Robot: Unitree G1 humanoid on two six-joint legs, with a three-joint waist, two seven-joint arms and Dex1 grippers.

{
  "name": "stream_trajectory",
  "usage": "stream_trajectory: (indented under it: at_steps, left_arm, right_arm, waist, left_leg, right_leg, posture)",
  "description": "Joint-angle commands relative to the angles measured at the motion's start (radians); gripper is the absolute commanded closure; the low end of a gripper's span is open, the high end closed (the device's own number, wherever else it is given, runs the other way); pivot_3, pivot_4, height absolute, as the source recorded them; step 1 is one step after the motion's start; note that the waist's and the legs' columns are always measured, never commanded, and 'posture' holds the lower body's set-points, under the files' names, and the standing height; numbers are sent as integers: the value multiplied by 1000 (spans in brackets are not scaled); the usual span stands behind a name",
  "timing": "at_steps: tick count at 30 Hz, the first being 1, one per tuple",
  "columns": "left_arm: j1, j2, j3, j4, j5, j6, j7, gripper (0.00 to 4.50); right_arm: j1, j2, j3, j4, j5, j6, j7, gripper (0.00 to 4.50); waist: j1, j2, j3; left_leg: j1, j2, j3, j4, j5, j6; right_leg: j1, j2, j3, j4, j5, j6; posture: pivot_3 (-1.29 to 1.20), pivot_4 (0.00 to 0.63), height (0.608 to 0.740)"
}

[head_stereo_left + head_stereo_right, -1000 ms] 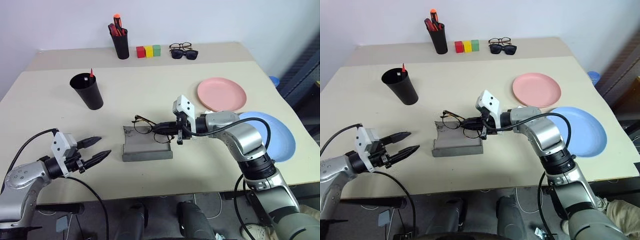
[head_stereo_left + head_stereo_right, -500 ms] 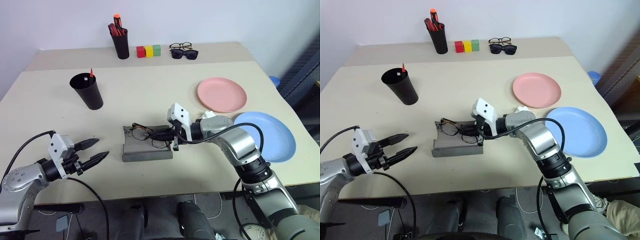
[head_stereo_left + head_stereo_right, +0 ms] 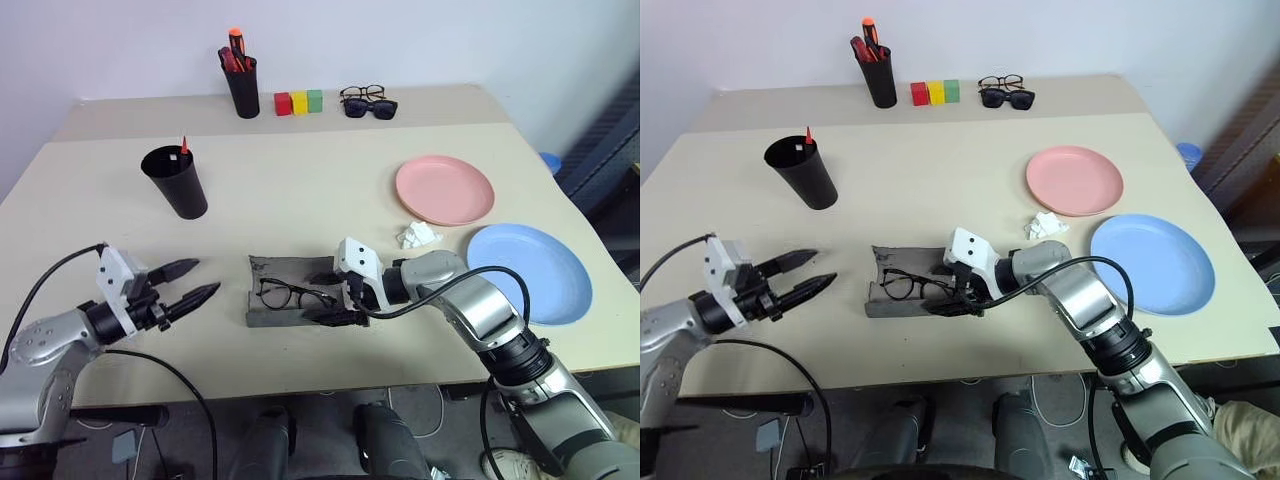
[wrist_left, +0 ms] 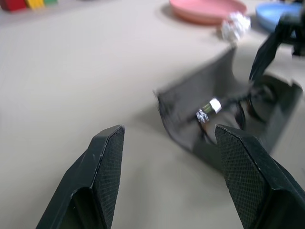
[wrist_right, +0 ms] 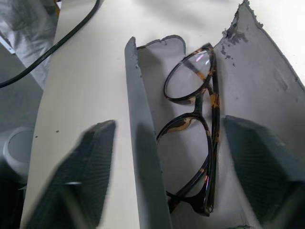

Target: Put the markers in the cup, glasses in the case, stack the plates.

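Glasses lying inside the open case, both grippers released.
Counter (image 3: pixel 330 180) carries the blue plate (image 3: pixel 528 273) and pink plate (image 3: pixel 444 190) side by side, apart. The cup (image 3: pixel 175 181) holds one marker (image 3: pixel 184 146). The grey case (image 3: pixel 285 303) holds the glasses (image 3: pixel 290 295); right gripper (image 3: pixel 331 297) spreads over them, left gripper (image 3: pixel 188 282) is open nearby.
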Motion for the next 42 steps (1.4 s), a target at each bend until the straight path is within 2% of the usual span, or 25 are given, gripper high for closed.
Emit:
stream_trajectory:
  at_steps: [1, 3, 8, 9, 11, 14, 15, 19, 25, 31, 35, 39, 42]
  left_arm:
    - [-103, 25, -9, 21, -2, 44, 32, 1416]
    - [-177, 29, -43, 54, 30, 44, 36, 1416]
    - [-453, -2, -208, 259, 157, 22, 25, 1416]
    - [-511, -12, -241, 319, 183, 9, 10, 1971]
    - [-621, -38, -297, 450, 229, -42, -41, 2767]
    - [-835, -100, -393, 746, 347, -178, -95, 4354]
    - [-898, -121, -414, 840, 379, -218, -105, 4475]
    - [-1107, -191, -494, 1159, 498, -342, -164, 4475]
    - [-1251, -272, -564, 1396, 599, -436, -371, 4475]
    - [-1259, -318, -626, 1426, 668, -461, -636, 4475]
    - [-1224, -301, -718, 1338, 570, -440, -680, 4475]
    - [-1136, -159, -922, 1054, 341, -286, -680, 4475]
    - [-1064, 0, -1068, 787, 188, -165, -680, 4475]
  right_arm:
    - [-8, -17, -110, -96, 62, 34, -21, 1058]
    - [2, -34, -180, -148, 102, 61, -37, 1058]
    - [196, -148, -420, -359, 221, 47, -27, 1058]
    - [239, -176, -460, -391, 236, 55, -29, 996]
    - [327, -205, -544, -437, 271, 40, -34, 996]
    - [499, -239, -673, -484, 277, -20, -20, 996]
    - [543, -244, -704, -499, 289, -28, -18, 996]
    - [673, -245, -786, -570, 329, -39, -38, 996]
    - [768, -236, -808, -633, 336, -57, -96, 996]
    - [781, -230, -793, -645, 339, -76, -143, 996]
    - [771, -233, -779, -638, 346, -83, -168, 996]
    - [754, -232, -764, -618, 353, -84, -190, 996]
    - [734, -233, -754, -597, 355, -88, -199, 996]
  waist:
    - [2, 0, 0]
    - [6, 0, 0]
    - [14, -2, -1]
    - [20, -2, -1]
    - [15, -2, 0]
    - [16, -4, 0]
    - [16, -4, 0]
    - [2, -5, 1]
    - [-2, -6, 1]
    - [4, -9, 3]
    - [3, -9, 3]
    - [-5, -8, 3]
    - [-8, -8, 3]
  left_leg:
    - [0, 0, 0, 0, 0, 0]
    - [0, 0, -1, 0, 0, 0]
    - [0, -2, -2, 0, 0, 0]
    - [0, -2, -2, 0, 0, 0]
    - [0, -2, -1, 0, 0, 0]
    - [0, -2, -1, 0, 0, 0]
    - [0, -2, -1, 1, 0, 0]
    - [0, -2, 1, 3, 0, 0]
    - [0, -2, 2, 5, 0, 1]
    - [-1, -2, 1, 6, 0, 1]
    - [-2, -2, 1, 10, -1, 3]
    - [-2, 0, 0, 11, -1, 3]
    - [-1, 2, 0, 11, -1, 3]
  right_leg:
    - [0, 0, 0, 0, 0, 0]
    - [0, 0, 0, 0, 0, 0]
    - [3, 0, -2, -1, 0, 1]
    - [3, 0, -2, -2, 0, 1]
    - [3, 0, -2, -2, -1, 2]
    - [3, 0, -2, -1, -1, 2]
    - [3, 0, -2, -1, -1, 2]
    - [4, 0, -1, -2, 0, 3]
    - [4, 0, -1, 0, -1, 4]
    - [4, 0, -1, 0, -1, 4]
    - [5, 0, -1, 1, -1, 4]
    - [5, 0, 0, 2, -1, 4]
    - [5, 1, 0, 3, -1, 3]
  posture:
    - [0, 150, 740]
    - [0, 150, 740]
    - [0, 150, 740]
    - [0, 150, 740]
    - [0, 150, 740]
    - [0, 150, 740]
    - [0, 150, 740]
    - [0, 150, 740]
    - [0, 150, 740]
    - [0, 150, 740]
    - [0, 150, 740]
    - [0, 150, 740]
    - [0, 150, 740]
